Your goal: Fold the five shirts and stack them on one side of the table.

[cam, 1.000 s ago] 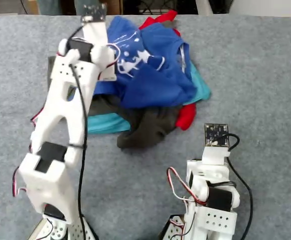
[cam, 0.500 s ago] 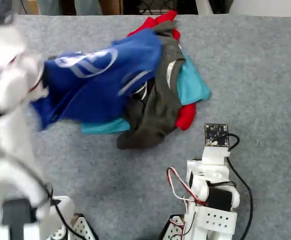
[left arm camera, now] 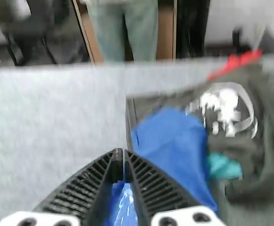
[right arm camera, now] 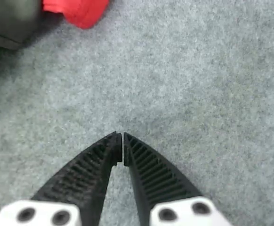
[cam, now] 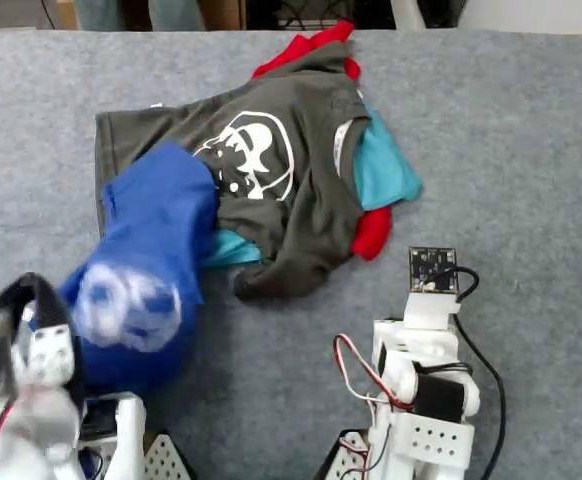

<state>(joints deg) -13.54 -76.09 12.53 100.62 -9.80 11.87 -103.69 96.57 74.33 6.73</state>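
Observation:
A blue shirt (cam: 151,270) hangs from my left gripper (left arm camera: 124,153), which is shut on its cloth near the table's front left; the shirt trails back toward the pile (left arm camera: 174,146). The pile lies at the far middle: a dark grey shirt with a white skull print (cam: 271,170) on top, a teal shirt (cam: 386,170) and a red shirt (cam: 371,232) poking out under it. My right gripper (right arm camera: 122,137) is shut on nothing, low over bare carpet just in front of the red shirt's corner (right arm camera: 76,9).
Grey carpet (cam: 511,150) covers the table, with open room on the right and front middle. The right arm's base (cam: 416,400) stands at the front, the left arm (cam: 31,380) at the front left corner. A person's legs stand beyond the far edge.
The left arm swung from the pile's far side back to the front left, dragging the blue shirt off the heap and uncovering the grey skull shirt. The right arm stayed still.

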